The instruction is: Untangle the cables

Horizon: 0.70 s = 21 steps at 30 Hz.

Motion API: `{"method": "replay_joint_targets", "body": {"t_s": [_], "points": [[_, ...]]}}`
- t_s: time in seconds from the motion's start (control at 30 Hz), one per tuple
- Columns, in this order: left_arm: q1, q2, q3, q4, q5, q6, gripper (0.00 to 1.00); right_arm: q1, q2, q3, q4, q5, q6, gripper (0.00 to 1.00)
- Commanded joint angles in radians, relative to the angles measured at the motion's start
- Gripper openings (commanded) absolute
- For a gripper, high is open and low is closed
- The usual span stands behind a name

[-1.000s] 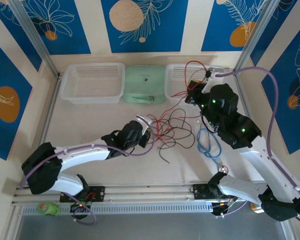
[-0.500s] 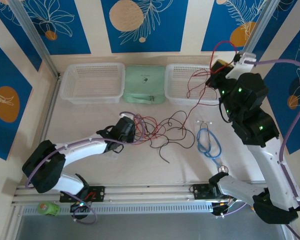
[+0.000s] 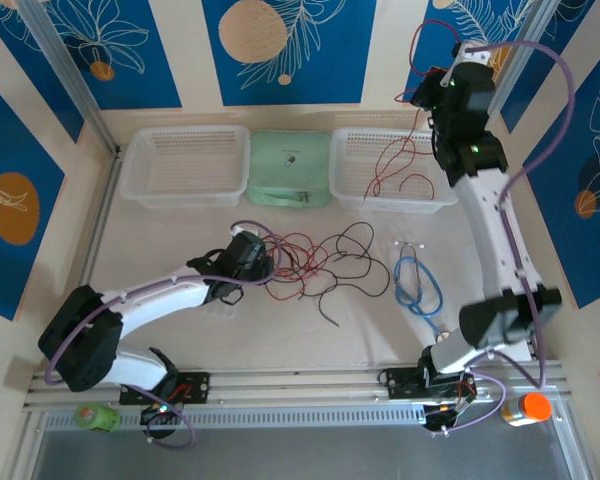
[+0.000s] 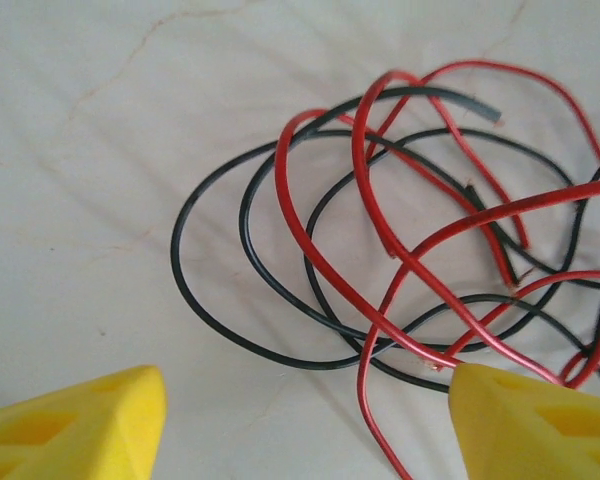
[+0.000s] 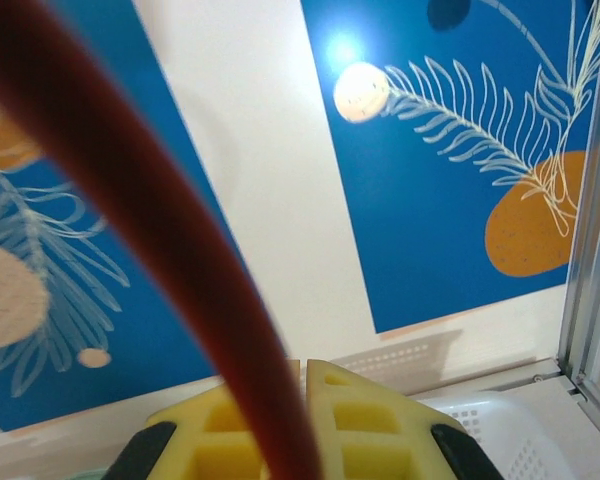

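Note:
A tangle of thin red and black cables (image 3: pixel 315 262) lies on the table's middle. My left gripper (image 3: pixel 265 255) sits at its left edge, open, its yellow fingers (image 4: pixel 75 420) wide apart above the loops (image 4: pixel 400 230), gripping nothing. My right gripper (image 3: pixel 425 92) is raised high at the back right, shut on one red cable (image 5: pixel 170 250). That red cable (image 3: pixel 400 160) hangs down in loops over the right basket (image 3: pixel 365 195). Its yellow pads (image 5: pixel 370 420) are pressed together.
Two white baskets (image 3: pixel 185 165) and a mint green pouch (image 3: pixel 290 170) stand along the back. A light blue stethoscope lies right of the tangle. An orange-capped object (image 3: pixel 525 408) sits at the near right, a green one (image 3: pixel 92 416) near left.
My right arm has swung back, pulling the red cable it already held out of the tangle. The left gripper shifted slightly left at the tangle's edge.

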Motion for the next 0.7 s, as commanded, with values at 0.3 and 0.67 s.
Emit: {"method": "replay_joint_targets", "body": {"t_s": [0.3, 0.67], "points": [[0.007, -0.144, 0.119, -0.104, 0.032, 0.072, 0.81, -0.043, 0.388, 0.120, 0.062, -0.009, -0.163, 0.00], [0.007, -0.208, 0.204, -0.188, 0.023, 0.134, 0.86, -0.094, 0.573, 0.261, -0.470, -0.118, -0.069, 0.00]]}}
